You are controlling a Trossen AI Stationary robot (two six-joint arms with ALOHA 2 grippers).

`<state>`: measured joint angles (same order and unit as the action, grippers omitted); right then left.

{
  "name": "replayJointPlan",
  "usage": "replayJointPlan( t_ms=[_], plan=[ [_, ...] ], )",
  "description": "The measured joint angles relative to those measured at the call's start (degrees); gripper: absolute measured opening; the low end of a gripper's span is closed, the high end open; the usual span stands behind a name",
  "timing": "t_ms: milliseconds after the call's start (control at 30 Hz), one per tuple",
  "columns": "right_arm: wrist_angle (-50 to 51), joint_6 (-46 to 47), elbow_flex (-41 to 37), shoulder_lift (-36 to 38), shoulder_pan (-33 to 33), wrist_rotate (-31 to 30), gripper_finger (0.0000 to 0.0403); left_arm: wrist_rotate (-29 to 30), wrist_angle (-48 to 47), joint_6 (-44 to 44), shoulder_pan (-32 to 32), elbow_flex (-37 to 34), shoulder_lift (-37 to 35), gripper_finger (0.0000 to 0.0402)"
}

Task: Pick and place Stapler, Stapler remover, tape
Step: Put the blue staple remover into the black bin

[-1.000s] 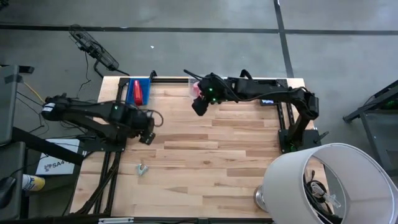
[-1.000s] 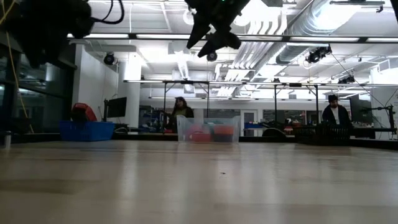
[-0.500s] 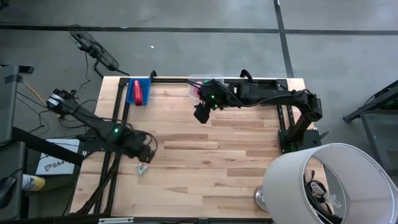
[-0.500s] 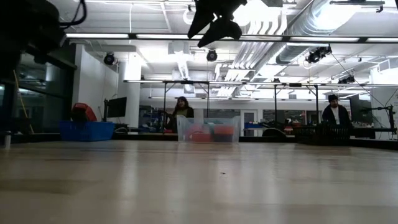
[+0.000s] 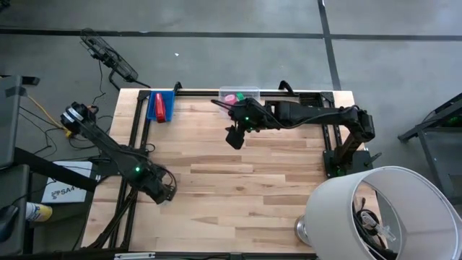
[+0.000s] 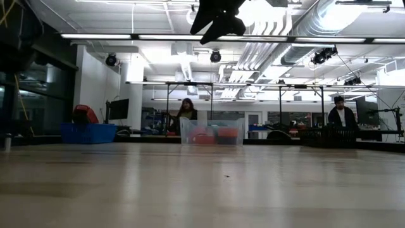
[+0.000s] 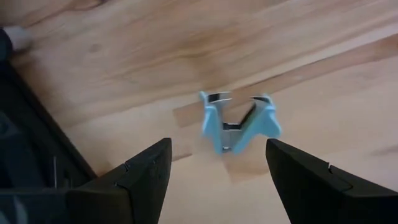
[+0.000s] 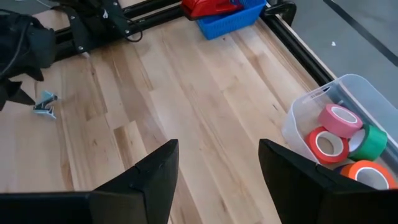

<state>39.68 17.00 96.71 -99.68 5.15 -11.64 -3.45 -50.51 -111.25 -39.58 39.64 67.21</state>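
Observation:
The staple remover [image 7: 236, 121], light blue with silvery claws, lies flat on the wood near the table's left edge; the right wrist view shows it as well [image 8: 45, 104]. My left gripper [image 7: 219, 149] hovers over it, pointing down, open, one finger to each side and clear of it. My right gripper [image 5: 234, 137] hangs open and empty, high above the table's far middle. The red stapler [image 5: 159, 105] lies in a blue basket [image 8: 239, 17] at the far left corner. Rolls of tape, pink [image 8: 340, 118], red [image 8: 326, 144] and green [image 8: 372, 142], lie in a clear bin [image 5: 240, 94].
The blue basket and the clear bin [image 6: 212, 132] stand along the table's far edge. A white lampshade [image 5: 382, 213] covers the near right corner. Bare wood lies between the two arms. People stand in the room beyond the table.
My left gripper has swung toward the table's near left and come down over the staple remover, rolling as it went; its fingers stay open. My right gripper has drifted a little toward the near edge, away from the clear bin.

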Motion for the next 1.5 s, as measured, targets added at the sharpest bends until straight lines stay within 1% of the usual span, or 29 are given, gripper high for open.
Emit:
replayJointPlan(
  t_ms=[100,167,267,433,500,533,700,867,1067,1367,1500],
  plan=[
    [0.0,-0.6,0.0,0.0,-0.3,0.0,0.0213,-0.2,2.7,0.0,-0.3,0.0,2.8,0.0256],
    [0.0,-0.6,0.0,0.0,-0.4,0.0,0.0213,-0.8,5.2,0.5,-0.2,0.0,4.6,0.0266],
    [0.2,-0.6,0.0,0.0,-0.5,0.0,0.0213,-2.2,7.6,0.9,-0.2,0.0,7.3,0.0301],
    [0.4,-0.6,0.0,0.0,-0.5,0.0,0.0213,-5.6,8.6,1.3,-0.2,0.0,11.6,0.038],
    [0.4,-0.6,0.0,0.0,-0.5,0.0,0.0213,-6.0,8.9,3.1,-0.2,0.0,13.3,0.0394],
    [0.4,-0.6,0.0,0.0,-0.5,0.0,0.0213,-5.9,9.0,3.8,-0.2,0.0,14.2,0.0394],
    [0.4,-0.6,0.0,0.0,-0.5,0.0,0.0213,-3.5,10.4,4.7,-0.2,0.2,17.0,0.0362],
    [0.3,-0.6,0.0,0.0,-0.5,0.1,0.0213,-0.4,10.9,4.2,-0.3,0.2,17.0,0.032],
    [0.3,-0.6,0.0,0.0,-0.5,0.2,0.0213,0.4,10.4,4.0,-0.2,0.2,17.1,0.0269],
    [0.3,-0.9,0.0,-0.1,-0.5,0.3,0.0213,0.7,10.1,4.2,-0.2,0.1,17.1,0.017],
    [0.3,-2.5,0.0,-0.1,-0.5,1.5,0.0213,0.7,10.1,4.5,-0.2,0.1,17.1,0.0123]
  ],
)
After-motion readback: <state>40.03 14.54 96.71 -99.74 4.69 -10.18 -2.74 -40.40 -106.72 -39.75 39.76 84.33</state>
